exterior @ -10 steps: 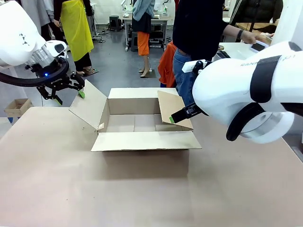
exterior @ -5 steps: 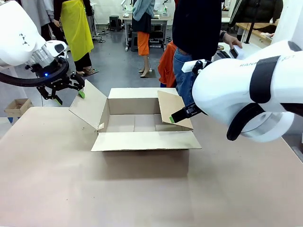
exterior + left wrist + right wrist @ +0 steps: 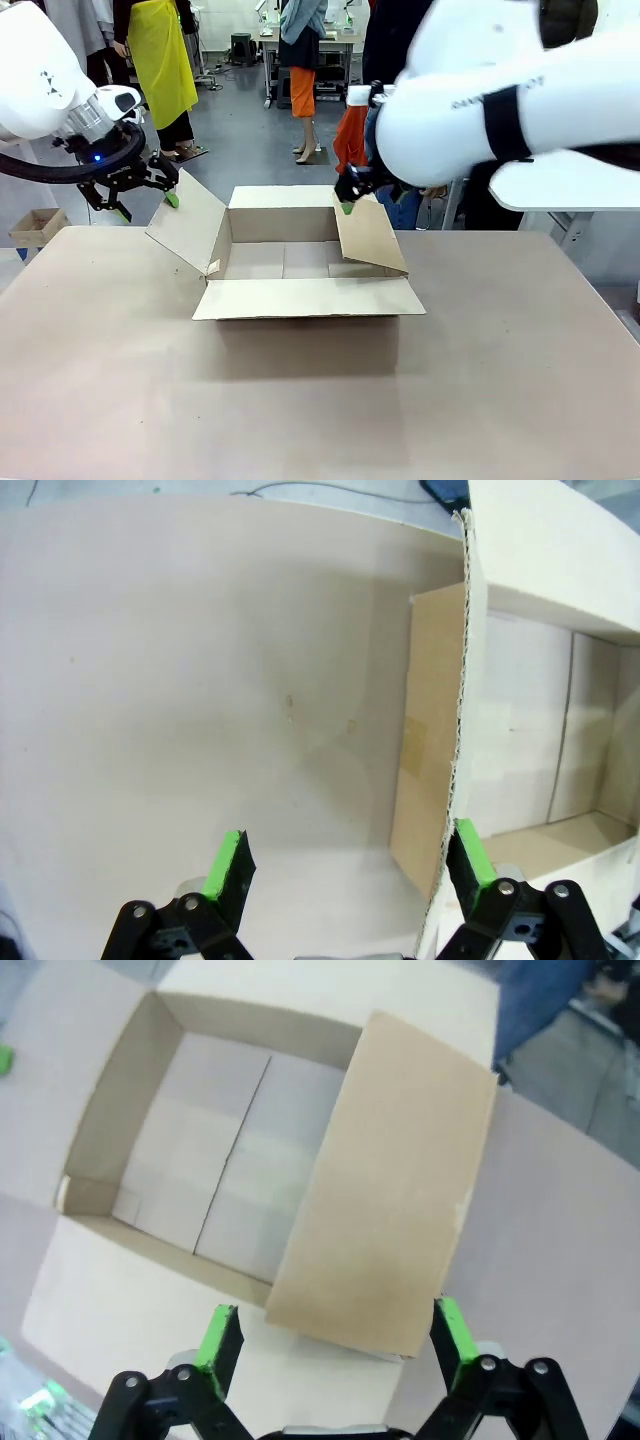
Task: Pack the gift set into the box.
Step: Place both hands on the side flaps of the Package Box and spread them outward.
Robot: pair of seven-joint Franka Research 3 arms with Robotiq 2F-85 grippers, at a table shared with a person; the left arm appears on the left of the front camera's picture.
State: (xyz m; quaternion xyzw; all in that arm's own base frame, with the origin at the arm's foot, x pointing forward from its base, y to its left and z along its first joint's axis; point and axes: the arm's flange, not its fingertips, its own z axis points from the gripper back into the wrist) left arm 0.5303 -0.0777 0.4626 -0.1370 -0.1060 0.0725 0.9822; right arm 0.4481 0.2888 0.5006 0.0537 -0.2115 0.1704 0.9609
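Front view first, from the left: the left arm is unchanged from a second ago, its wrist bent downward at the table's (image 3: 90,350) far left corner, and the left gripper (image 3: 148,205) hangs there with its fingers spread wide, just outside the box's left flap (image 3: 188,228). In the left wrist view that gripper (image 3: 350,865) is likewise wide open above bare tabletop, and the raw corrugated edge of the left flap (image 3: 462,680) runs up just beside one green pad (image 3: 470,852); whether they touch cannot be told. The box (image 3: 300,340) sits where it sat before, in the middle of the table with all four flaps open and its cardboard floor showing. What has changed lies to the right: the right arm, which was low and reached in from the side a second ago, has lifted and swung across toward the far side, so its white links now stretch over the upper right of the scene. The right gripper (image 3: 347,203) has gone from low on the right flap (image 3: 372,240) to that flap's far top corner. Looking down from the right wrist, this gripper (image 3: 335,1345) is spread wide, with the slanted right flap (image 3: 390,1190) lying below, between its fingers, and the box's inside (image 3: 215,1160) to one side.
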